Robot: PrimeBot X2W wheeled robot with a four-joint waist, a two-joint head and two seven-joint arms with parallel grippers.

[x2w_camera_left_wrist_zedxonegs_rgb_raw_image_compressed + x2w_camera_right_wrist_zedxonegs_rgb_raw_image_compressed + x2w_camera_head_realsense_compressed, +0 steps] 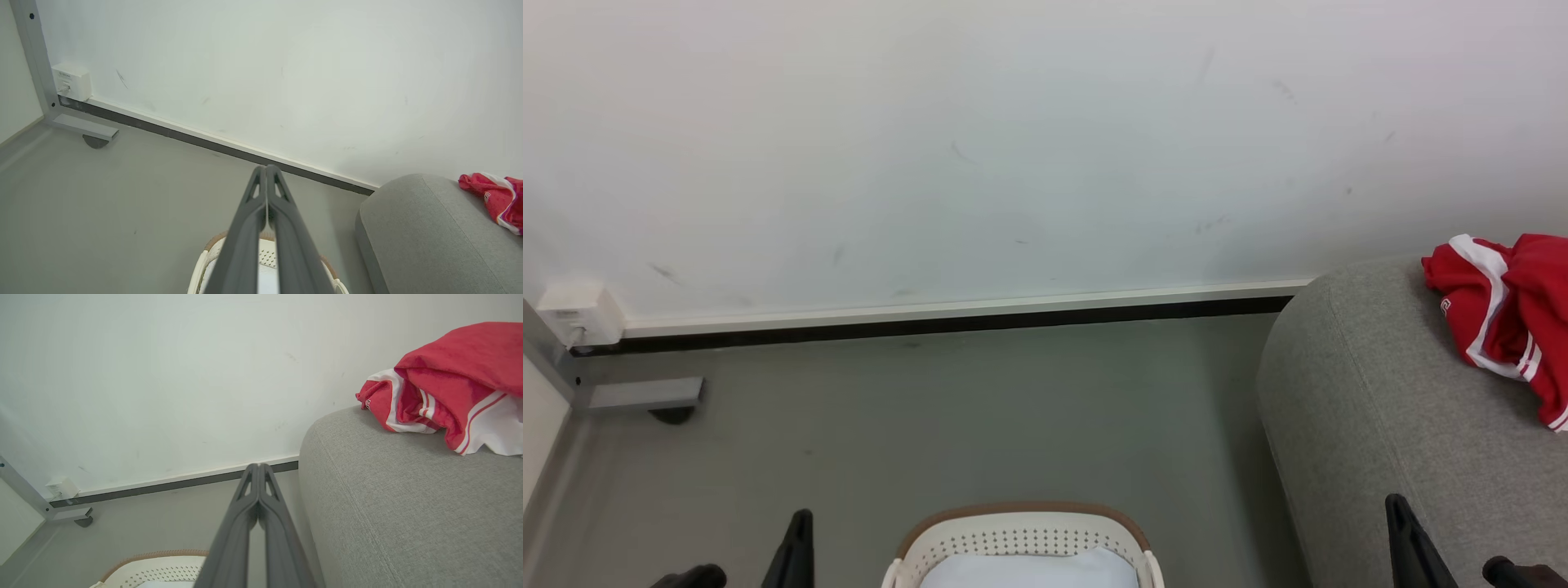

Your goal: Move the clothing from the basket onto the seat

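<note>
Red clothing (1507,314) with white stripes lies crumpled on the grey seat (1380,425) at the right; it is also visible in the wrist views, clothing (496,198) and clothing (453,386). The cream basket (1021,543) with a brown rim stands on the floor at the bottom centre, with its pale inside showing. My left gripper (266,168) is shut with nothing in it, to the left of the basket. My right gripper (258,466) is shut and empty, beside the seat's (388,506) rounded end.
A white wall with a dark baseboard (931,322) runs across the back. A grey metal frame foot (637,396) and a white socket box (576,314) sit at the far left. Grey floor (947,416) lies between basket and wall.
</note>
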